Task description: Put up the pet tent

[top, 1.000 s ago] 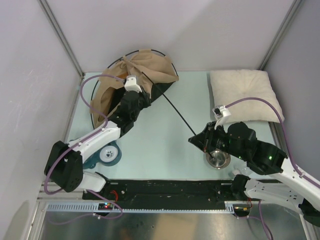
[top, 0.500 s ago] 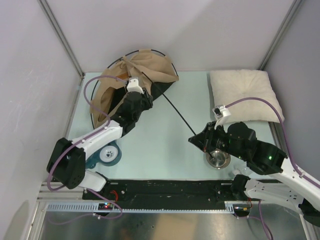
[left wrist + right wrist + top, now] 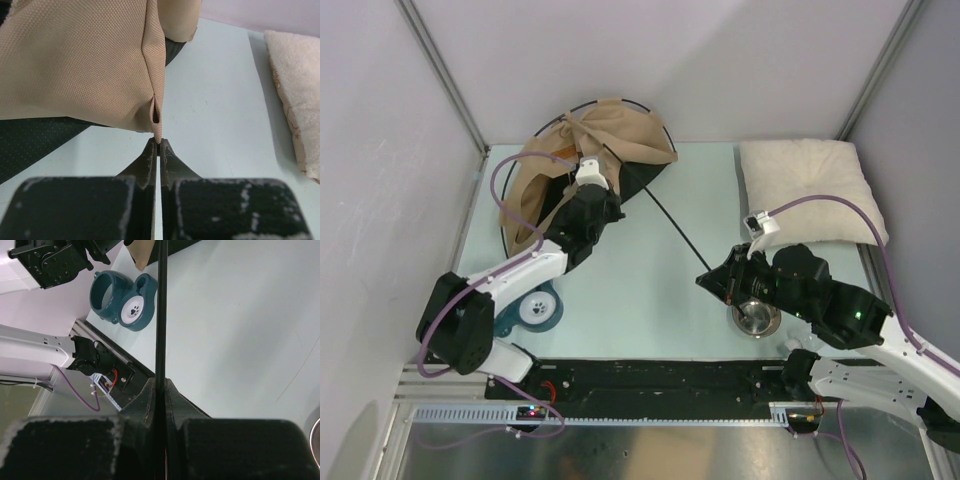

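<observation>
Tent: the pet tent (image 3: pixel 595 150) lies slumped in a tan heap at the far left of the surface (image 3: pixel 650 290), with its black lining showing.
Pole: one thin black pole (image 3: pixel 670 222) runs straight out of the fabric toward the right arm.
Left fingers: the left gripper (image 3: pixel 158 145) is pinched together on a tan seam corner, held by the very tips.
Right fingers: the right gripper (image 3: pixel 160 385) is clamped on the pole's near end.
Risk, fabric: the pinch looks shallow, so any sharp tug could pull the corner free.
Risk, pole: it is held at one end only, so pushing hard could bow it, spring it loose, or drag the whole heap.
Risk, neighbours: the metal bowl (image 3: pixel 757 318) sits just under the right arm, and a swing could knock it.
Count: one tent, one straight pole in view, one cream pillow (image 3: pixel 810 190), one metal bowl, one teal bowl stand (image 3: pixel 122 302) with two rings.
</observation>
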Motion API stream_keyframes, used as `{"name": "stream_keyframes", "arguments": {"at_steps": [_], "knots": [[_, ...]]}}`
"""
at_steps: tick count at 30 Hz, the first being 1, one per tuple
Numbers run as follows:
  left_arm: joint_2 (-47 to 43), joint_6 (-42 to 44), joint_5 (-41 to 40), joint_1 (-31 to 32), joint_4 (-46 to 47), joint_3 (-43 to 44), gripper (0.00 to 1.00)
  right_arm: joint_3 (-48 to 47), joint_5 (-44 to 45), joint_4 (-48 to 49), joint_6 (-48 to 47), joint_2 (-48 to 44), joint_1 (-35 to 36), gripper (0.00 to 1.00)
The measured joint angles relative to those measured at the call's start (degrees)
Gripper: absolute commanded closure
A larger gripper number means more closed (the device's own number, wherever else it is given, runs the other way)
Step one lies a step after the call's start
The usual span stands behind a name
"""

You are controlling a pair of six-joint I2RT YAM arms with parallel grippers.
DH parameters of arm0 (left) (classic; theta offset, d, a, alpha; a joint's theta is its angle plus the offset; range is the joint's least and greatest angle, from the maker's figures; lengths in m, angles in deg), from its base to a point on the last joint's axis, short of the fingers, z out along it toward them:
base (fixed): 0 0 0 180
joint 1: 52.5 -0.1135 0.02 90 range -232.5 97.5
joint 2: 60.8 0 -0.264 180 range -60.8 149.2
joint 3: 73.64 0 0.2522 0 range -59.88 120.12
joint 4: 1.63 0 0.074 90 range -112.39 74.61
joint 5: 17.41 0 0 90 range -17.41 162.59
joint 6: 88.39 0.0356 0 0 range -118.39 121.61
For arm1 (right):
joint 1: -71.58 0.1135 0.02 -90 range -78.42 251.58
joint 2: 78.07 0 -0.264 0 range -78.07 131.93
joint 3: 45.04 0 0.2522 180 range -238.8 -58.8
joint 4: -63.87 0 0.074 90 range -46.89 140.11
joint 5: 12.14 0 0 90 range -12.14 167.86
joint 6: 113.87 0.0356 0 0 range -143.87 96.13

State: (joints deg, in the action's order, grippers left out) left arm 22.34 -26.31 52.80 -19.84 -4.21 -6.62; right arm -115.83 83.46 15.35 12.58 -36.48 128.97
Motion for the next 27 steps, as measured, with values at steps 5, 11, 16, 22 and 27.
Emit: {"name": "stream_keyframes", "arguments": {"at_steps": [5,11,16,22,27], "knots": [[-1.5,1.7,1.0,0.0,-0.2,-0.5,1.00,0.4,-0.3,1.1,-0.1,0.0,0.4,1.00],[-11.4,4.3,5.1,0.1,0.3,-8.1,1.00,2.4,1.5,3.9,-0.6,-0.5,6.1,1.00],[-19.8,5.7,7.3,0.1,0.3,-13.8,1.00,2.8,6.7,5.4,-1.1,-1.3,14.2,1.00],[-27.4,6.6,9.8,0.1,0.4,-19.0,1.00,2.8,13.8,6.2,-1.3,-1.1,22.6,1.00],[-33.3,7.0,11.0,0.1,0.9,-24.3,1.00,2.8,17.3,6.8,-1.3,1.6,26.7,1.00]]}}
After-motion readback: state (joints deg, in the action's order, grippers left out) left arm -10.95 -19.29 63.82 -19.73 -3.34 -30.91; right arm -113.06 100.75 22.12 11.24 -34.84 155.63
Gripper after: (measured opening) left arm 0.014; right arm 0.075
